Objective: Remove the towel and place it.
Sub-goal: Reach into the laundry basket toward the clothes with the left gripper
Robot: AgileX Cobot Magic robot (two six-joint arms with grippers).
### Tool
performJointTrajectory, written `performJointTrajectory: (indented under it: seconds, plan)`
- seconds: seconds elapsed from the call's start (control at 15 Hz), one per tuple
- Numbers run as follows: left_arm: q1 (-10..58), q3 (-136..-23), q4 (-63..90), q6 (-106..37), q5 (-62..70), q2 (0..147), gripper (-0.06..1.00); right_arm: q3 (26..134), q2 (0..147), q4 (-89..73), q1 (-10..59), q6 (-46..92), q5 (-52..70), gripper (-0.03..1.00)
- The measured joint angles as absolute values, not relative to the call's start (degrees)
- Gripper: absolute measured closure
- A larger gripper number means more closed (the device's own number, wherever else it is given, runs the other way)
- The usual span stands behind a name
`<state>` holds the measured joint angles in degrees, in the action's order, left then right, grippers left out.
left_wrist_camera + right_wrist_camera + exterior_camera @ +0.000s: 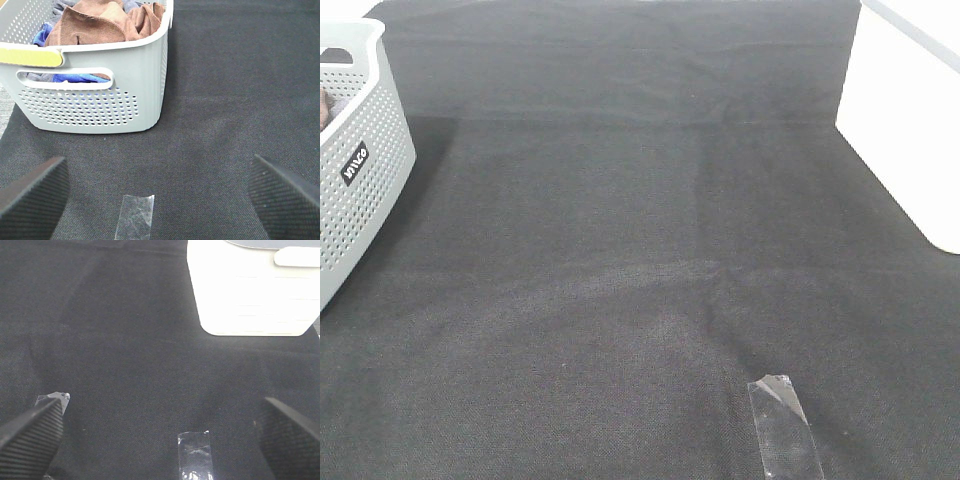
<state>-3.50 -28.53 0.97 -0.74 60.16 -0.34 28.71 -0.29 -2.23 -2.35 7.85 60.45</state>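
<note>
The brown terry towel (pixel 102 22) lies crumpled on top of other cloth inside the grey perforated basket (pixel 100 102). In the exterior high view the basket (pixel 355 170) stands at the left edge and only a sliver of its contents shows. My left gripper (pixel 160 200) is open and empty, high over the black cloth, a short way in front of the basket. My right gripper (pixel 160 440) is open and empty over the black cloth, facing a white container (pixel 250 295). Neither gripper shows in the exterior high view.
A black cloth (pixel 640 250) covers the table. Blue and grey clothes (pixel 45 35) lie in the basket under the towel. The white container (pixel 905 130) stands at the right edge. Clear tape strips (pixel 783 425) stick to the cloth, also in the wrist views (pixel 134 216) (pixel 196 455).
</note>
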Motion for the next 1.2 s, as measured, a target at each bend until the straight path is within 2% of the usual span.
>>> performJointTrajectory:
  seconds: [0.2,1.2]
  plan:
    - [-3.5,-28.5,1.0,-0.7,60.2,-0.3,-0.04,28.7,-0.3,-2.2,-2.3,7.8,60.4,0.0]
    - [-3.5,-28.5,1.3,-2.5,60.2,-0.3,-0.05,28.7,-0.3,-2.2,-2.3,7.8,60.4,0.0]
